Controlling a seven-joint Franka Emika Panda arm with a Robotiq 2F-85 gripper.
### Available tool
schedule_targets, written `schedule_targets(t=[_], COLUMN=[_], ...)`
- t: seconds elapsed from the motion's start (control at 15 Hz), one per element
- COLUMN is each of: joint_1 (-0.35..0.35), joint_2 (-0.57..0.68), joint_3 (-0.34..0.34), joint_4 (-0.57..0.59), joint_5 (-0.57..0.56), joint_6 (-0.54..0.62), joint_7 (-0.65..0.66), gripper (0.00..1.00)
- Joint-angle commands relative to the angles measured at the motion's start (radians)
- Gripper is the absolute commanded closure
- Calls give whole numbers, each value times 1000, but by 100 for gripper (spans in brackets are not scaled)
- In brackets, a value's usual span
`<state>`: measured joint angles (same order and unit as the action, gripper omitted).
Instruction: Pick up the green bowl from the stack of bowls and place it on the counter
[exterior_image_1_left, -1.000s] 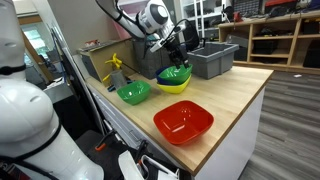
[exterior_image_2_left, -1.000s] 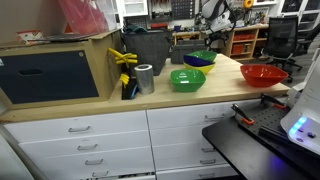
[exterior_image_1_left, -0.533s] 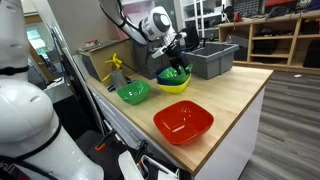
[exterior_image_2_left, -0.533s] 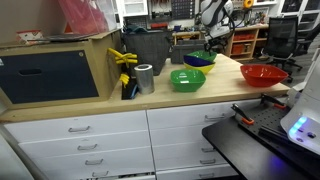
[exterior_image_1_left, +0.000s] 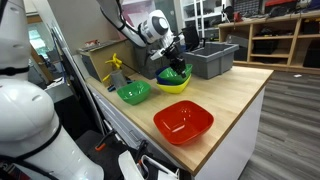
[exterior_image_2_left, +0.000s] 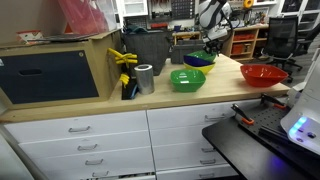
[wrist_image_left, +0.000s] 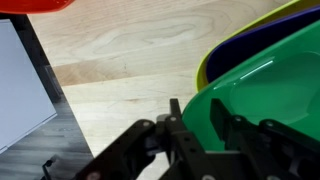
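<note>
The stack of bowls (exterior_image_1_left: 174, 84) (exterior_image_2_left: 199, 61) stands on the counter (exterior_image_1_left: 225, 100) (exterior_image_2_left: 150, 100), yellow outermost with a dark blue bowl (wrist_image_left: 238, 48) inside. The green bowl (exterior_image_1_left: 177, 74) (wrist_image_left: 270, 90) lies on top. My gripper (exterior_image_1_left: 171, 60) (exterior_image_2_left: 212, 43) (wrist_image_left: 194, 103) is down on the stack, straddling the green bowl's rim. One of its fingers (wrist_image_left: 174, 108) is outside the rim and the other is inside the bowl. The jaws stand narrowed, with green showing between them. Whether the pads press the rim does not show.
A second green bowl (exterior_image_1_left: 133, 93) (exterior_image_2_left: 187, 79) and a red bowl (exterior_image_1_left: 183, 122) (exterior_image_2_left: 263, 73) sit apart on the counter. A grey bin (exterior_image_1_left: 212, 60) (wrist_image_left: 20, 90) stands close behind the stack. A metal can (exterior_image_2_left: 145, 78) and a yellow object (exterior_image_2_left: 125, 65) are near the wooden box.
The gripper has come down a little onto the stack, and its jaws have narrowed around the green bowl's rim. The bowls have not moved.
</note>
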<state>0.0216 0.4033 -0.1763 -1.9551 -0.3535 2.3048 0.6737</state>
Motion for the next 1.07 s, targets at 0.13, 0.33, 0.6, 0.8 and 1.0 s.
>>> schedule_targets(t=[0.13, 0.33, 0.6, 0.8, 1.0], joint_1=[18, 23, 28, 28, 25], joint_2=[-36, -69, -132, -178, -224], joint_3=[2, 9, 29, 46, 59], joint_4=[7, 16, 23, 30, 40], joint_5=[33, 50, 63, 79, 81], joint_6=[11, 8, 4, 7, 1], joint_7=[5, 4, -4, -6, -7], gripper=[99, 99, 99, 99, 99])
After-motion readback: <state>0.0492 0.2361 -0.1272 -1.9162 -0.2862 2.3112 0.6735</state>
